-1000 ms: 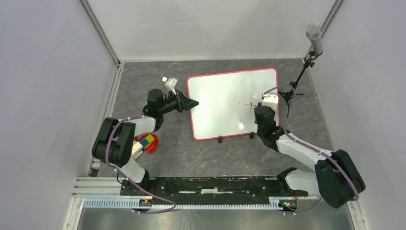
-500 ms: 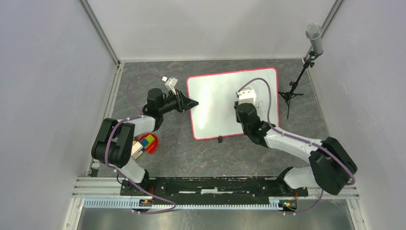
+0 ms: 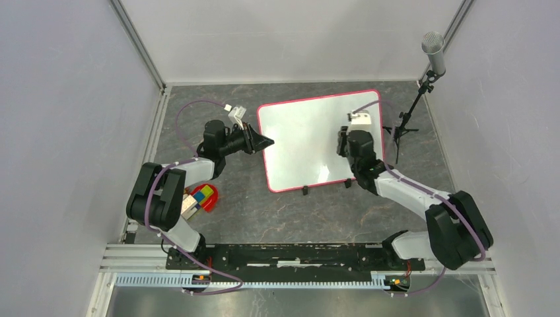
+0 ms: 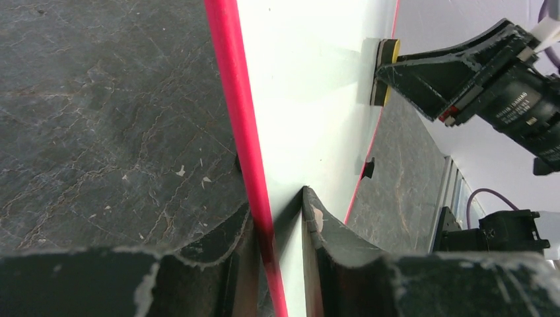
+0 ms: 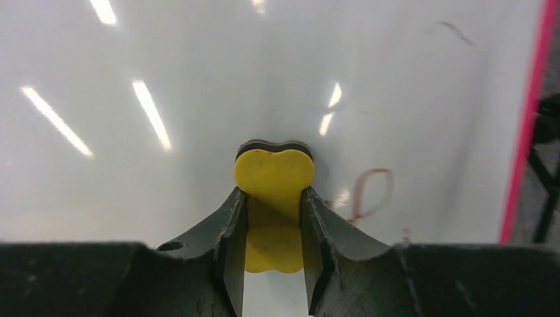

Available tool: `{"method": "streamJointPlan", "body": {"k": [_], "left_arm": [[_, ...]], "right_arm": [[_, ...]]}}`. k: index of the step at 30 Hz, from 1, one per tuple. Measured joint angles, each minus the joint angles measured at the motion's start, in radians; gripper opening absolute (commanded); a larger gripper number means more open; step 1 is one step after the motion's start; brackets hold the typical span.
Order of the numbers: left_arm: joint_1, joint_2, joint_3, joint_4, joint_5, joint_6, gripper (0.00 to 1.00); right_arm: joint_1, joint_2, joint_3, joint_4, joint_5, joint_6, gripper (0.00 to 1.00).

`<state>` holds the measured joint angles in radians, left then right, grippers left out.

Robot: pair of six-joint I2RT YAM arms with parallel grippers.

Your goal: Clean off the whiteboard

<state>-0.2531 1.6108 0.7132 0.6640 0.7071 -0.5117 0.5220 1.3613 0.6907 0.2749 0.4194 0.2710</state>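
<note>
The whiteboard [image 3: 310, 139] with a red-pink frame stands tilted up on the dark table at centre. My left gripper [image 3: 267, 141] is shut on its left edge; in the left wrist view the pink frame [image 4: 244, 132] runs between the fingers [image 4: 317, 228]. My right gripper [image 3: 343, 142] is shut on a yellow eraser [image 5: 274, 191] with a black felt pad pressed on the board's right part. The eraser also shows in the left wrist view [image 4: 383, 72]. A faint red loop mark [image 5: 370, 195] remains on the board just right of the eraser.
A microphone on a small black tripod [image 3: 409, 112] stands just beyond the board's right edge. A red dish with coloured blocks [image 3: 201, 197] sits by the left arm. Enclosure walls close in on both sides and the back.
My right gripper swept the eraser left across the board and then back right and further from me. The black scribble near the board's middle right is gone. The left gripper held still.
</note>
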Motion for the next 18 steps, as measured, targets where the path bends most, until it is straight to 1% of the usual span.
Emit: {"method": "streamJointPlan", "body": {"k": [5, 9, 13, 18], "left_arm": [[0.000, 0.000, 0.003, -0.006, 0.004, 0.002, 0.02], [0.000, 0.000, 0.006, -0.011, 0.008, 0.003, 0.02], [0.000, 0.000, 0.011, -0.020, 0.010, 0.003, 0.02], [0.003, -0.005, 0.011, -0.036, 0.010, 0.005, 0.02]], "right_arm": [[-0.167, -0.091, -0.149, 0.050, 0.001, 0.017, 0.30], [-0.214, -0.109, -0.179, 0.039, 0.022, 0.008, 0.29], [-0.190, -0.107, -0.154, 0.009, 0.031, -0.017, 0.29], [-0.047, -0.067, -0.053, -0.024, 0.021, -0.025, 0.30]]}}
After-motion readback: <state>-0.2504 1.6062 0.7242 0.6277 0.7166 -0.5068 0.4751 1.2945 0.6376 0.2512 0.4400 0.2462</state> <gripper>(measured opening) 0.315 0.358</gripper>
